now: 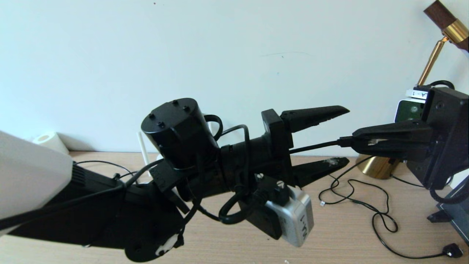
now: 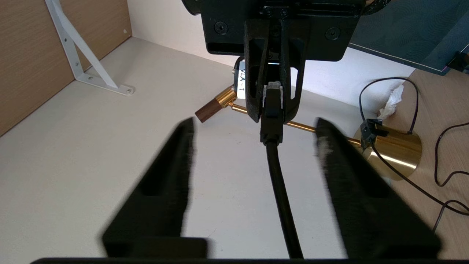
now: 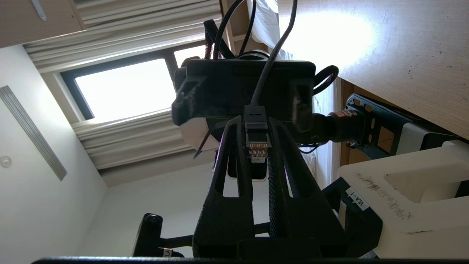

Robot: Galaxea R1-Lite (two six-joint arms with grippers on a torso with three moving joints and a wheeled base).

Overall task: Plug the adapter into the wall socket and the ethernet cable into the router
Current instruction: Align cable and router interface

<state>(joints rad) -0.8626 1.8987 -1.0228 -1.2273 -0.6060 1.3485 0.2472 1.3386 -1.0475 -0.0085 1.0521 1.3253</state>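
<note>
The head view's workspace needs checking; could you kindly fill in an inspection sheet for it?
Surface: wooden desk, partly hidden by the left arm.
Job's things: the ethernet cable is held in the air, unplugged; of the router only an antenna shows behind the arm; adapter and wall socket: nothing seen.
Clutter: brass lamp, tissue roll.
Grippers: right gripper is shut on the ethernet cable's plug; left gripper is open, with a finger on each side of the cable, not touching it.
Cables: thin black cable is looped on the desk.
Surroundings: plain pale wall.
</note>
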